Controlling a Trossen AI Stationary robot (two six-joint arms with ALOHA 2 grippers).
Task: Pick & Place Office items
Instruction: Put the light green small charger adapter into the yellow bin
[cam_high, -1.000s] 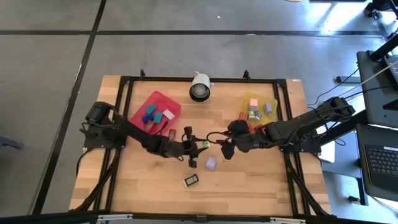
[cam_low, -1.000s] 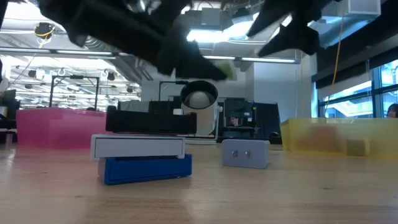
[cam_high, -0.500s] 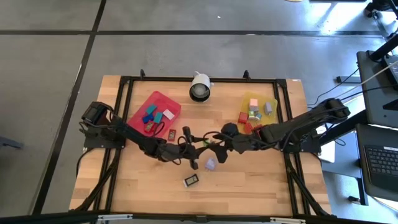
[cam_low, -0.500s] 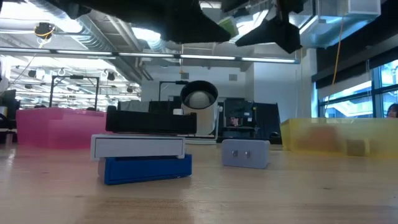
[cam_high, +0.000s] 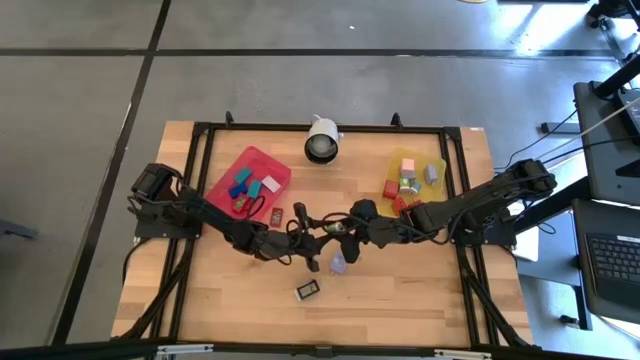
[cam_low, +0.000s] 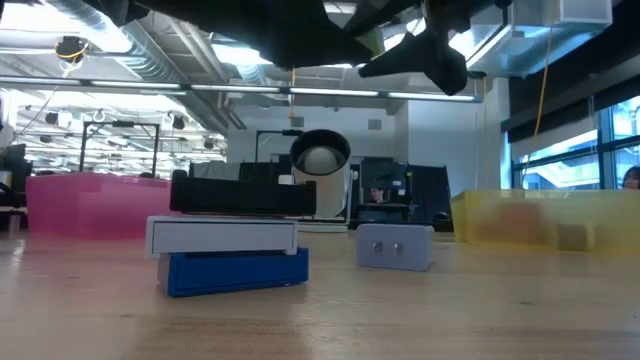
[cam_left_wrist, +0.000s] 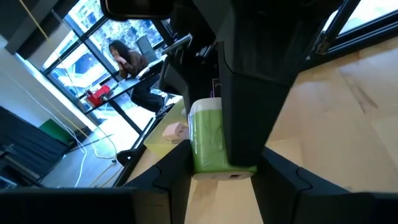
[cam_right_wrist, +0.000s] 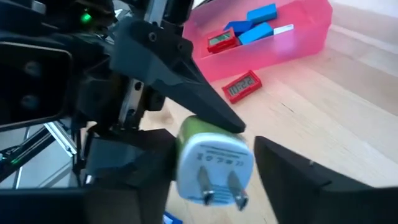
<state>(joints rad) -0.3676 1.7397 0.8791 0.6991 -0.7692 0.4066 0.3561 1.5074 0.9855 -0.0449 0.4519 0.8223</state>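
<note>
A green plug (cam_high: 335, 229) with a white pronged face (cam_right_wrist: 214, 163) hangs above the table's middle between both arms. My left gripper (cam_high: 320, 233) reaches in from the table's left and is shut on it. My right gripper (cam_high: 346, 236) comes from the right and is closing around the same plug. Below them a lilac piece (cam_high: 338, 263) and a black, white-labelled piece (cam_high: 308, 290) lie flat on the wood. Other small pieces lie in the red tray (cam_high: 268, 158) and the yellow tray (cam_high: 392, 163). My left gripper pinches the plug's green body (cam_left_wrist: 207, 140) between its two fingers, coming nearly level from the table's left. The plug is lifted clear of the table, its pronged end away from this gripper. My right gripper has the plug's pronged end (cam_right_wrist: 186, 155) between its two fingers, which slant down from the table's right. One finger (cam_left_wrist: 249, 93) lies along the green side. The other finger (cam_right_wrist: 292, 180) stands right at the white face; whether it touches, I cannot tell.
A red piece (cam_high: 277, 214) lies on the wood beside the red tray. A white round device (cam_high: 322, 140) stands at the far edge between the trays. A black frame (cam_high: 200, 200) runs around the table. Bare wood lies near the front edge.
My left gripper has risen a little with the green plug and rolled its wrist. My right gripper has moved toward the table's left, up to the plug, spread its fingers and then drawn them in around the plug's pronged end.
</note>
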